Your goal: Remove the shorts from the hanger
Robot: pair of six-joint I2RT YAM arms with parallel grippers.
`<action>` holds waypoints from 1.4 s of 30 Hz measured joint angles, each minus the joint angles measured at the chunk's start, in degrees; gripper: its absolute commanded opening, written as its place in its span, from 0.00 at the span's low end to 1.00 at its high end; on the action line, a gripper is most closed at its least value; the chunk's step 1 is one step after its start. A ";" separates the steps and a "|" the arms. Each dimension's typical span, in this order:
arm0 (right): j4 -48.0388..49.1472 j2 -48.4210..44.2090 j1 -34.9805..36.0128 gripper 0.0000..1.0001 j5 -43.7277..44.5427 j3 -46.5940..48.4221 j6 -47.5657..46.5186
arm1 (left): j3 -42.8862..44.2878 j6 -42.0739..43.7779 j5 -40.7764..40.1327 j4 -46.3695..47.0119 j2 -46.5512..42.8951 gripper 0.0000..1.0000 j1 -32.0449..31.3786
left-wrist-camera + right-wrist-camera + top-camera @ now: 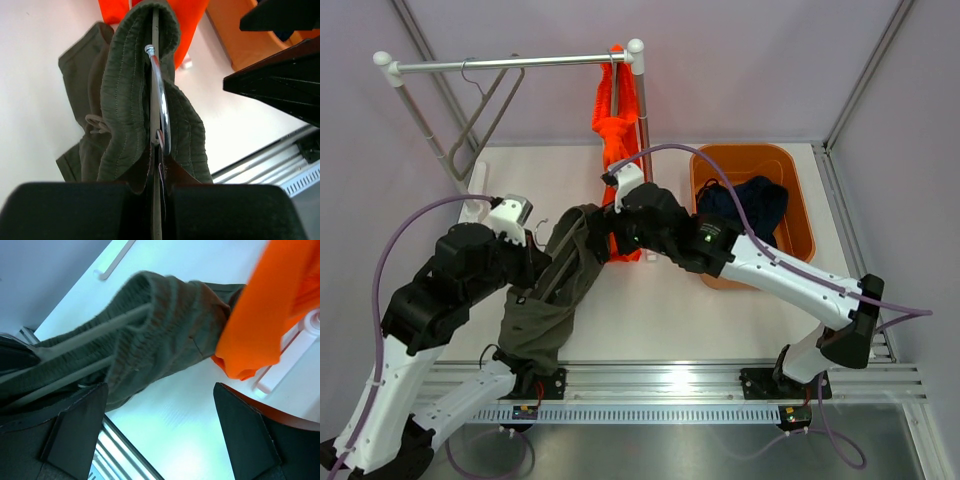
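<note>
Left wrist: left fingers (75,210) clench hanger (155,27); right fingers (280,90) spread beside olive-grey shorts (120,100).

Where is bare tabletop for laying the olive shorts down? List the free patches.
Widest free patch: bare table between the olive shorts, the right arm and the near rail. A smaller one lies at the back, between the rack's foot and the orange shorts. Crowded: the centre, and the bin, which holds the navy shorts.

Soft ribbed olive cloth shorts (125,100) on a glossy metal hanger (161,100)
</note>
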 measured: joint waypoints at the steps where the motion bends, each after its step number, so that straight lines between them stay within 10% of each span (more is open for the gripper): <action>1: -0.22 0.85 0.87 0.94 0.50 0.76 0.00 | -0.57 0.13 0.39 -0.17 -0.22 0.00 0.00; 25: -6.99 16.52 4.35 0.67 14.08 16.48 1.14 | -3.54 1.40 4.09 -4.15 -5.22 0.00 0.00; 38: -7.48 19.87 4.37 0.00 15.52 20.76 0.61 | -2.29 2.29 4.37 -6.64 -6.38 0.00 0.00; 42: -7.63 19.89 4.39 0.00 16.11 20.83 0.70 | -1.18 2.64 4.37 -7.52 -6.36 0.00 0.00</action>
